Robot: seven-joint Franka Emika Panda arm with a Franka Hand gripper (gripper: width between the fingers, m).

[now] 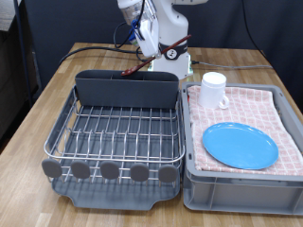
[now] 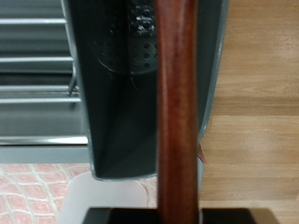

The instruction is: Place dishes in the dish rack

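My gripper point(image 1: 144, 57) hangs over the back of the dish rack point(image 1: 118, 132), above its tall grey compartment point(image 1: 128, 90). It is shut on the reddish-brown wooden spoon point(image 2: 177, 112), whose handle fills the wrist view and reaches down towards the compartment's opening point(image 2: 121, 93). In the exterior view the spoon point(image 1: 138, 68) shows as a long reddish stick slanting across below the hand. The white mug point(image 1: 214, 90) stands upside down and the light-blue plate point(image 1: 240, 145) lies flat, both on the checked cloth point(image 1: 275, 104) to the exterior view's right of the rack. The rack's wire grid holds no dishes.
The cloth lies in a grey plastic bin point(image 1: 237, 184) that touches the rack's right side. Round grey knobs point(image 1: 112, 171) line the rack's near edge. Cables trail on the wooden table point(image 1: 227, 59) behind the rack by the robot's base.
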